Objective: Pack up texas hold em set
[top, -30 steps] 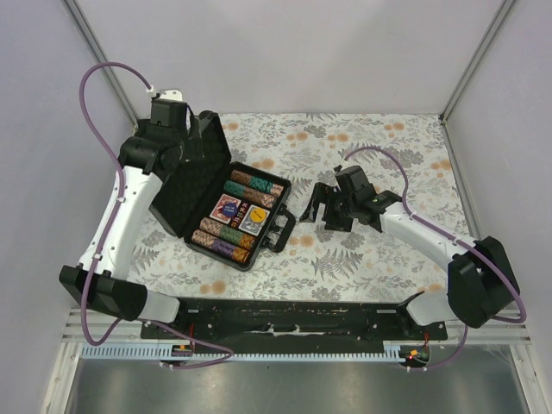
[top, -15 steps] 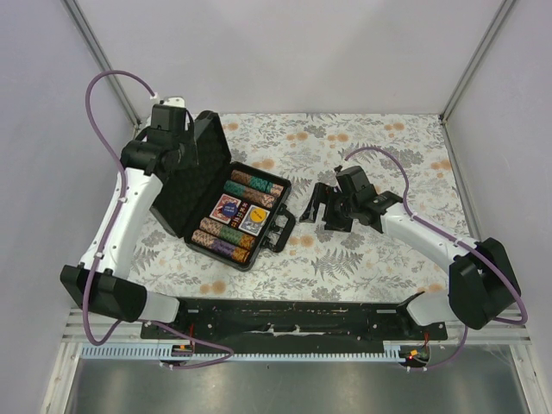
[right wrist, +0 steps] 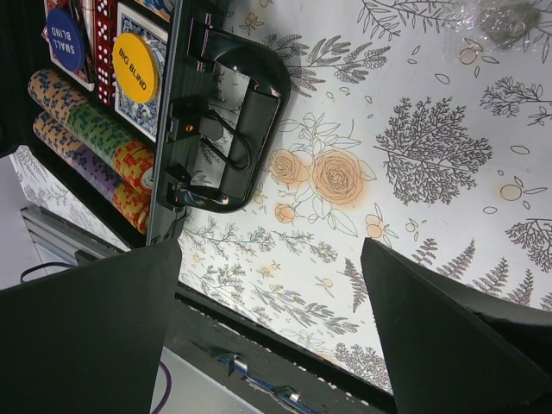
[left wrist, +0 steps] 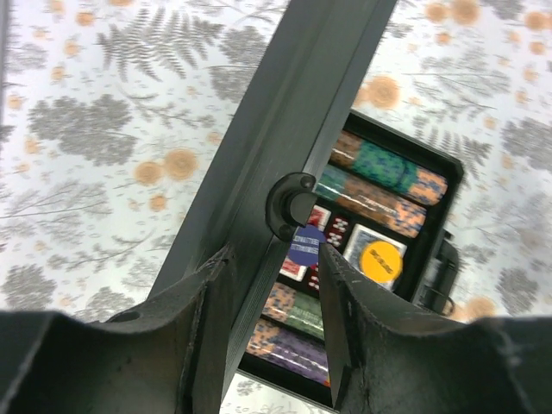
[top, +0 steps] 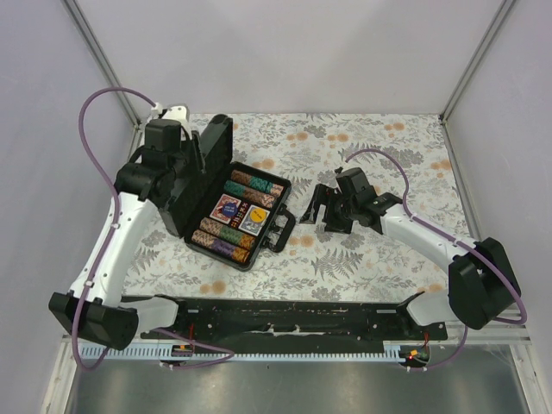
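The left tool (left wrist: pixel 270 285) straddles the raised edge of the black hard plastic briefcase lid (left wrist: pixel 293 112); beyond its right finger (left wrist: pixel 338 332) lie multicoloured poker chip rows (left wrist: pixel 379 168), a blue round button (left wrist: pixel 304 246) and a yellow round button (left wrist: pixel 380 261).

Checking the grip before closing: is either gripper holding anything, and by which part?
The left gripper straddles the briefcase lid at its rim, but a firm clamp cannot be told. The right gripper is open, holding nothing.

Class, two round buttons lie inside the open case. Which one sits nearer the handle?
The yellow BIG BLIND button, on the side next to the handle; the blue SMALL BLIND button lies farther in.
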`<state>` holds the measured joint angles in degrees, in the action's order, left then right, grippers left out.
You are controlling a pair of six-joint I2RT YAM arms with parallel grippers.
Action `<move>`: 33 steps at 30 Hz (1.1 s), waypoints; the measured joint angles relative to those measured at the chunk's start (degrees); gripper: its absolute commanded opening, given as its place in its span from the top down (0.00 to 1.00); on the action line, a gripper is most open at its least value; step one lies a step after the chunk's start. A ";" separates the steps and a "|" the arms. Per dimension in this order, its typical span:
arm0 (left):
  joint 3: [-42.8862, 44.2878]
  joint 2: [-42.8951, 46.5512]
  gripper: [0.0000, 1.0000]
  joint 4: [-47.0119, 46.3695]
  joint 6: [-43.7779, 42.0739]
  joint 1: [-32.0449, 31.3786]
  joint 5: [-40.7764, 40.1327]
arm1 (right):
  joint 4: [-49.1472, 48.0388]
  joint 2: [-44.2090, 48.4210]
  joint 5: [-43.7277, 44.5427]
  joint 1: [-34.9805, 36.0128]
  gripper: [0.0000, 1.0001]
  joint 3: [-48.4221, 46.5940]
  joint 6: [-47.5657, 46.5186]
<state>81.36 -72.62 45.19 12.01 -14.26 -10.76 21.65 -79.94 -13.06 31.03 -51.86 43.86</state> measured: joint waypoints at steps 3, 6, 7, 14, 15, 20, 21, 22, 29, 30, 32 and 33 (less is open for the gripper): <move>-3.34 2.43 0.51 -2.64 1.64 -1.29 3.69 | -0.02 0.00 0.02 0.00 0.07 0.00 0.11; -5.99 3.98 0.51 -4.37 3.54 -2.54 6.91 | -0.09 0.00 0.00 0.00 0.08 0.11 0.22; -6.91 4.26 0.52 -5.11 4.28 -3.21 8.15 | -0.11 0.00 0.00 0.00 0.07 0.13 0.24; -11.78 3.69 0.52 -8.41 9.01 -7.23 17.46 | -0.17 0.00 0.07 0.00 0.08 0.83 0.70; -12.39 3.54 0.52 -8.83 9.60 -7.69 19.10 | -0.09 0.00 0.11 0.00 0.07 0.90 0.72; -16.81 2.29 0.52 -11.10 12.46 -8.59 28.11 | -0.02 0.00 0.85 0.00 0.08 1.60 1.14; -17.81 2.21 0.52 -11.21 12.96 -8.61 29.44 | 0.07 0.00 0.94 0.00 0.07 1.73 1.16; -18.69 2.01 0.52 -11.13 13.35 -8.59 30.40 | 0.13 0.00 1.07 0.00 0.08 1.86 1.27; -21.40 -1.14 0.52 -8.55 13.46 -6.93 25.83 | -0.72 0.00 1.05 0.00 0.08 3.80 2.69; -21.40 -1.25 0.51 -8.35 13.46 -6.93 25.46 | -0.72 0.00 1.07 0.00 0.08 3.91 2.86; -21.40 -1.25 0.51 -8.09 13.46 -6.93 24.28 | -0.81 0.02 1.11 0.00 0.08 3.96 3.08; -21.38 -1.25 0.50 -7.87 13.42 -6.95 23.78 | -0.83 0.09 1.18 0.00 0.08 3.96 3.10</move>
<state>59.99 -73.87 37.32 25.43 -21.21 13.02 20.82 -79.85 -11.88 31.03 -47.90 46.96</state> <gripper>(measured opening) 0.485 0.919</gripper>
